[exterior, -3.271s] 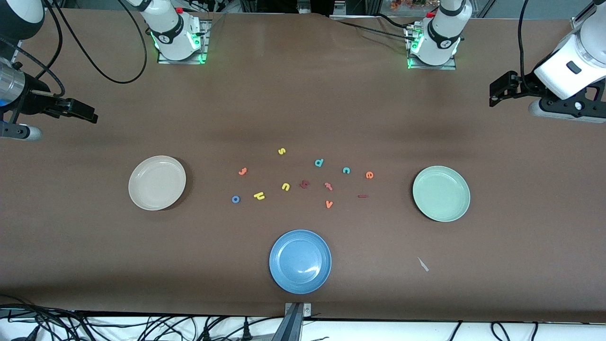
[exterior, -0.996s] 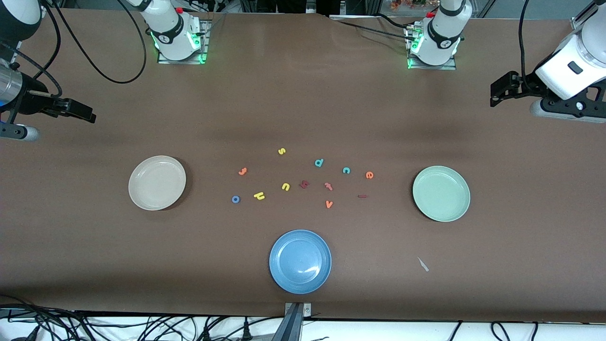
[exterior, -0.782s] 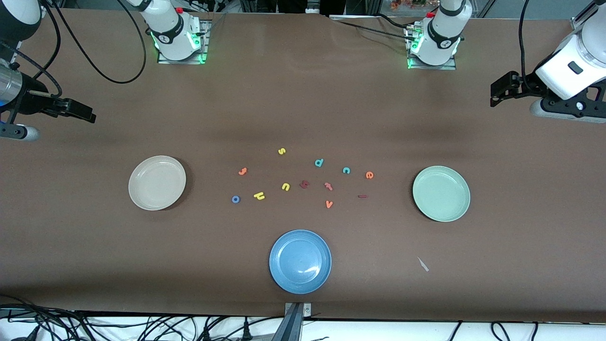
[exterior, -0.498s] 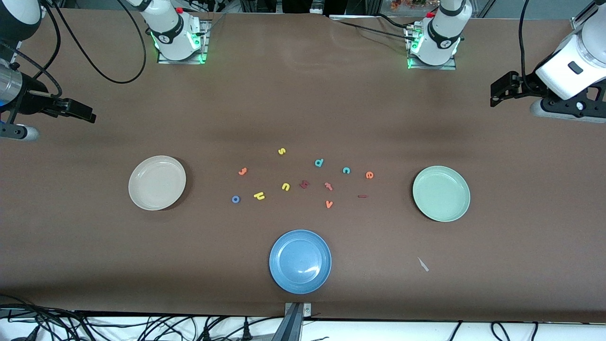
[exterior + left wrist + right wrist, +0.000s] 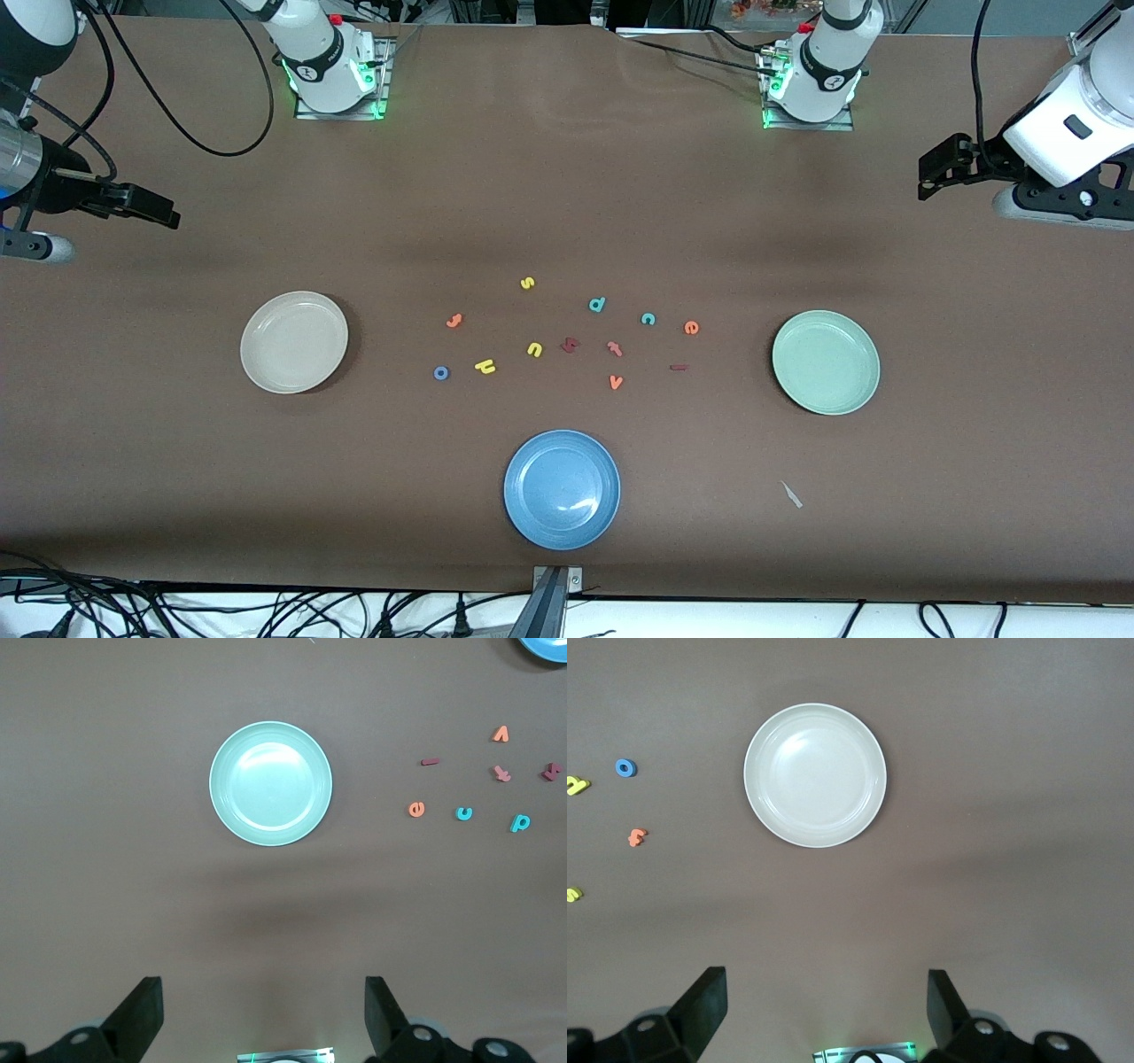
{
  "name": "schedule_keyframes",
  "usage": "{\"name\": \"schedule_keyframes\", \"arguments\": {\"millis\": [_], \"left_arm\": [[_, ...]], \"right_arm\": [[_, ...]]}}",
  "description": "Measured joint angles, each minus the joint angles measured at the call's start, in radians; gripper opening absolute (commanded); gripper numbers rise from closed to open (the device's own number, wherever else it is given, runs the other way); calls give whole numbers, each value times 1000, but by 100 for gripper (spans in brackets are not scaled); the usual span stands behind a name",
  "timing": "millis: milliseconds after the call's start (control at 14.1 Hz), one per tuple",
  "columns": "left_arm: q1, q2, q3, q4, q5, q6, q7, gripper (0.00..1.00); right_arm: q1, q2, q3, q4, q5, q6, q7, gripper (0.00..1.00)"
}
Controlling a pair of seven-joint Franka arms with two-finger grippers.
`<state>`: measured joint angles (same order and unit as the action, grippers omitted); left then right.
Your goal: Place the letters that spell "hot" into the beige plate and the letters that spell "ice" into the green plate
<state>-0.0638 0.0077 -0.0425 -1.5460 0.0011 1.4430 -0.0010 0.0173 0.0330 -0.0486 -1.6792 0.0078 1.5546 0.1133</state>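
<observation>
Both arms wait, raised at the table's two ends. Left gripper [image 5: 261,1014] has jaws spread, empty, over bare table at its end; right gripper [image 5: 824,1010] likewise at its end. Beige plate [image 5: 294,342] sits toward the right arm's end, green plate [image 5: 826,361] toward the left arm's end, neither holding any letter. All letters lie mid-table between them. Blue plate [image 5: 562,489] sits near the table's front edge.
</observation>
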Motion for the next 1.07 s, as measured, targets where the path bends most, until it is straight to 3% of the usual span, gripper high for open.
{"name": "schedule_keyframes", "arguments": {"millis": [640,1067], "left_arm": [[-5,46,-1,13,0,9,0,100],[-92,257,-9,126,-1,82,-11,100]], "right_arm": [[0,3,0,0,21,-20,-1,100],[7,34,8,1,29,-24,-162,100]]}}
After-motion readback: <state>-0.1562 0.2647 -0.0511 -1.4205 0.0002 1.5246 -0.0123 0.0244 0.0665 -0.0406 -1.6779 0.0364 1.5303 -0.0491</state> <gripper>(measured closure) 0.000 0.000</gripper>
